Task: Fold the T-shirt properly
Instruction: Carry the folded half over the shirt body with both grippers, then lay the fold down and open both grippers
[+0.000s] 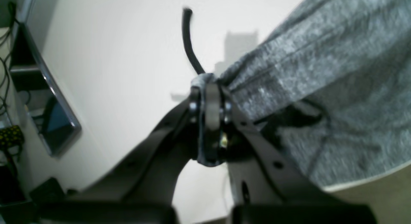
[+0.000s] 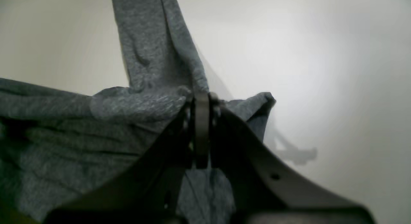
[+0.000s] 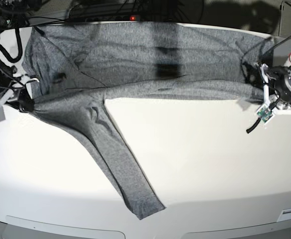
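Base view: the white table [image 3: 200, 164] is carrying the T-shirt [image 3: 135, 55], stretched across its far edge, one sleeve trailing toward 6 o'clock. The left gripper [image 3: 258, 87] is pinching the cloth at 3 o'clock; the right gripper [image 3: 27, 105] is clamping it at 9 o'clock.

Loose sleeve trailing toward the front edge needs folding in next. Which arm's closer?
Right, likely. The sleeve branches off the T-shirt near the right claw; the left claw sits at the far end. Both are shut on the shirt's edge, so the right must release first.
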### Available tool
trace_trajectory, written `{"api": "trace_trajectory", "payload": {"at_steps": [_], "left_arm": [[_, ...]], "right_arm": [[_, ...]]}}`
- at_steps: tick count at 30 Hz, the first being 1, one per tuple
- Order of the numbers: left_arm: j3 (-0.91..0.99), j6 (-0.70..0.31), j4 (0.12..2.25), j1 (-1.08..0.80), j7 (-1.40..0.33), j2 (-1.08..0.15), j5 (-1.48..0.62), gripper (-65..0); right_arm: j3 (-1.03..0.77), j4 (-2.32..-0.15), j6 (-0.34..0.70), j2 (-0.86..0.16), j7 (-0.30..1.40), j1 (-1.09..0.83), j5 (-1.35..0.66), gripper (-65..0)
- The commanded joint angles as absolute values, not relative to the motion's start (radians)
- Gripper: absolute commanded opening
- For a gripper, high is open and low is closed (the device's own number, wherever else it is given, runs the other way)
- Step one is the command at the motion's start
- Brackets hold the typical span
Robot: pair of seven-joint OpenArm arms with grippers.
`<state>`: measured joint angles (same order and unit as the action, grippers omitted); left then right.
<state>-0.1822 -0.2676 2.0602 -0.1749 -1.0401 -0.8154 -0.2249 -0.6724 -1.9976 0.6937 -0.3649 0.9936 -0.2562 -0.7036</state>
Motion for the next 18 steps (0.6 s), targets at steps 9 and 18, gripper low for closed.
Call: {"api": "trace_trajectory", "payload": {"at_steps": [9, 18], "left_arm": [[-0.171, -0.223, 2.075, -0.294, -1.028, -0.834, -0.124, -65.0], [-0.171, -0.208, 2.075, -0.381, -0.951, -0.826, -0.082, -65.0]], "right_arm": [[-0.708, -2.017, 0.698, -0.381, 0.978, -0.346, -0.722, -65.0], [-0.708, -2.017, 0.698, -0.379, 0.986, -0.422, -0.717, -65.0]]}}
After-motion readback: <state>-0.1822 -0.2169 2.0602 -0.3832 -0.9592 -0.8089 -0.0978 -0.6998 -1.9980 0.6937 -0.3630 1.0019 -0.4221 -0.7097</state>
